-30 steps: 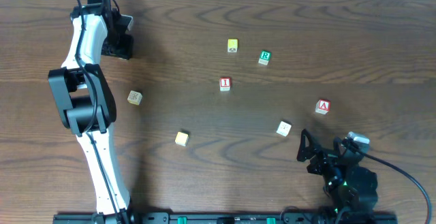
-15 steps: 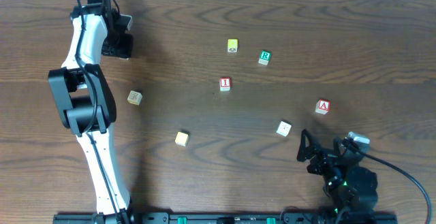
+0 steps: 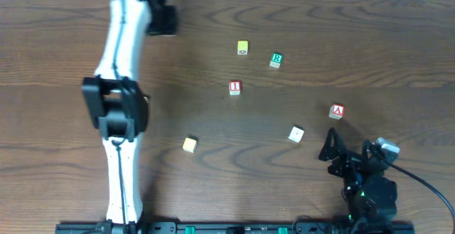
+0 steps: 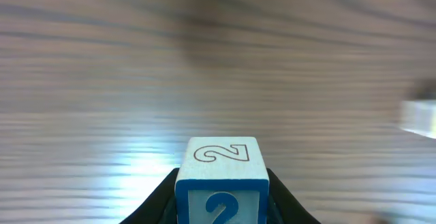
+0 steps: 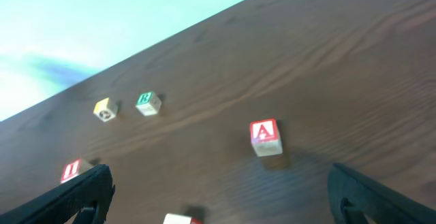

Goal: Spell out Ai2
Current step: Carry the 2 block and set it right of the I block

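My left gripper (image 3: 162, 19) is at the far left of the table and is shut on the blue "2" cube (image 4: 221, 180), held between its black fingers (image 4: 221, 207) above the wood; the overhead view hides this cube under the gripper. The red "I" cube (image 3: 235, 87) sits mid-table and also shows in the right wrist view (image 5: 71, 170). The red "A" cube (image 3: 337, 111) sits at the right, just ahead of my right gripper (image 3: 332, 151). The "A" cube (image 5: 264, 137) also shows in the right wrist view. My right gripper (image 5: 225, 203) is open and empty.
A green "R" cube (image 3: 276, 60) and a yellow cube (image 3: 243, 47) lie at the back. A pale cube (image 3: 296, 134) sits left of my right gripper. Another yellow cube (image 3: 189, 144) lies front centre. The table's far edge runs just behind my left gripper.
My left arm has swung right and toward the far edge, carrying the "2" cube; it now covers the pale cube seen at the left. My right gripper shifted slightly right.
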Controlling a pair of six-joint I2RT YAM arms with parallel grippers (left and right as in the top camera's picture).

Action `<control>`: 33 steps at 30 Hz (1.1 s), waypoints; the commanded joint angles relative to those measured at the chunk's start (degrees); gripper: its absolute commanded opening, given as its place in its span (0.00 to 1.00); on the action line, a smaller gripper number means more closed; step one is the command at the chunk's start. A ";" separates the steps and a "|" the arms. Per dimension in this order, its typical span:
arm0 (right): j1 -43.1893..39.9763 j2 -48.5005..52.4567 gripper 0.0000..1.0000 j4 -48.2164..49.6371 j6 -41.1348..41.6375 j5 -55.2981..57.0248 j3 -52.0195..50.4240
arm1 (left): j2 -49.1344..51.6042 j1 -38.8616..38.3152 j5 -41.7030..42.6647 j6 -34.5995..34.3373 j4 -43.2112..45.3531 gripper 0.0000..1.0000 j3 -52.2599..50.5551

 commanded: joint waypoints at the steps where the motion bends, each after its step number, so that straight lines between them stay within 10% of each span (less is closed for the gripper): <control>1: -0.42 -0.28 0.99 0.57 1.03 4.52 0.35 | -1.38 -6.78 1.07 -10.16 -0.90 0.06 0.59; 18: -0.42 -0.26 0.99 -1.51 -0.31 10.78 2.99 | -1.14 -28.52 -11.08 -35.60 -2.29 0.06 -0.70; 33: -0.42 -0.26 0.99 -5.22 -0.28 10.73 2.99 | 1.11 -31.28 -9.03 -35.47 -1.97 0.06 -6.78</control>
